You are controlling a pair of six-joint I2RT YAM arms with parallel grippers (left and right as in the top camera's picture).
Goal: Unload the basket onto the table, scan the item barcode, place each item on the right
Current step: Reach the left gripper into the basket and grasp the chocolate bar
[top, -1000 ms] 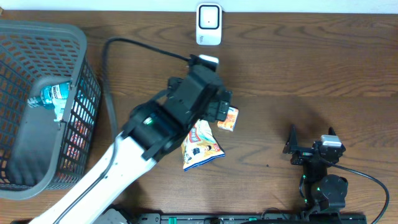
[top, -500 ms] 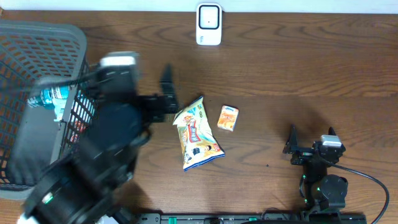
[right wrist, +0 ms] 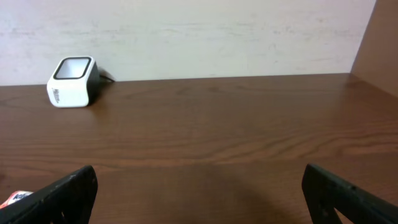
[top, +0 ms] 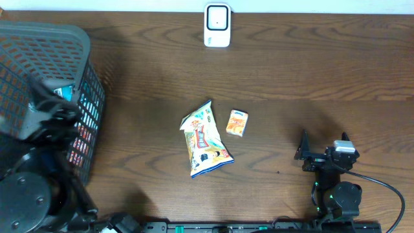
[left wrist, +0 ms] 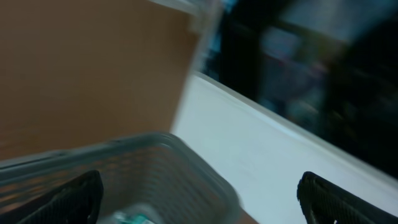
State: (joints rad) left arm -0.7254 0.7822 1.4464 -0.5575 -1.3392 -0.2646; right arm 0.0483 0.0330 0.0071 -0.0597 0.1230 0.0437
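Observation:
A yellow snack bag (top: 206, 141) lies flat near the middle of the table, with a small orange box (top: 237, 122) just to its right. The white barcode scanner (top: 217, 26) stands at the far edge and also shows at the left of the right wrist view as the scanner (right wrist: 73, 81). My left gripper (top: 55, 116) is blurred high over the basket's left side. In its own view the left gripper (left wrist: 199, 199) is open with nothing held. My right gripper (top: 322, 145) rests open at the front right, empty, facing bare wood (right wrist: 199, 193).
A grey mesh basket (top: 39, 39) fills the left side, with a blue-labelled bottle (top: 63, 92) and other packets inside. Its rim (left wrist: 155, 146) is blurred in the left wrist view. The orange box's corner (right wrist: 15, 198) peeks in at the right wrist view's lower left.
My left arm has swung fast from above the snack bag to the left, ending over the basket's side. The bag and box lie uncovered. The right arm has not moved.

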